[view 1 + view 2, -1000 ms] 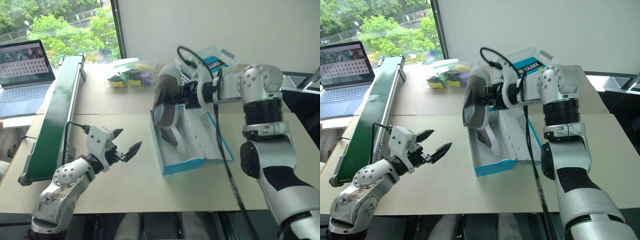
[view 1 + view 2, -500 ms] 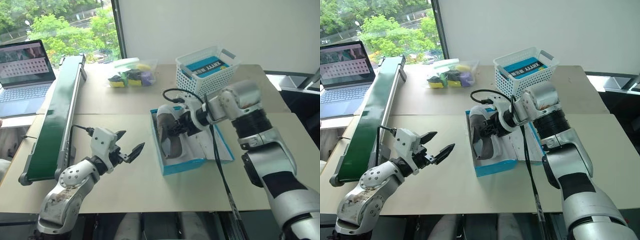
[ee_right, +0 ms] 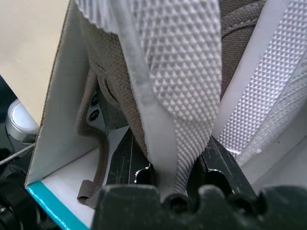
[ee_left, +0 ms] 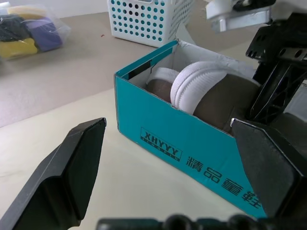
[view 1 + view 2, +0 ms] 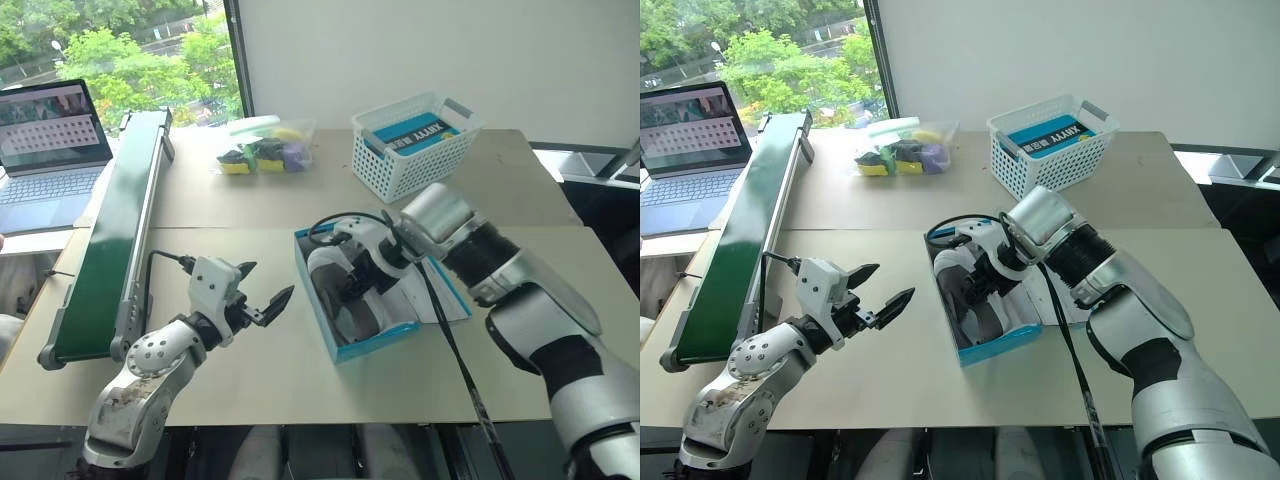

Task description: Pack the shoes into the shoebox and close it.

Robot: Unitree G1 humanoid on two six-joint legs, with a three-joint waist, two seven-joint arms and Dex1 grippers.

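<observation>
Left gripper [image 5: 262, 306] hung wide open, empty, near the shoebox [image 5: 372, 343], roughly at its 9 o'clock. Right gripper [image 3: 175, 167] pinched one shoe [image 5: 345, 300] by its sole inside the box (wrist view), long axis 11-to-5. Head views hid the grip.

Hidden and cropped parts around the box

The right pincer [image 5: 352, 283] sinks between the shoes [image 5: 335, 290] in the box [image 5: 372, 342], so its tips are covered. The box floor lies under the shoes. The laptop [image 5: 50, 150] is cut by the picture's edge. The contents of the bag [image 5: 262, 150] are too small to tell.
</observation>
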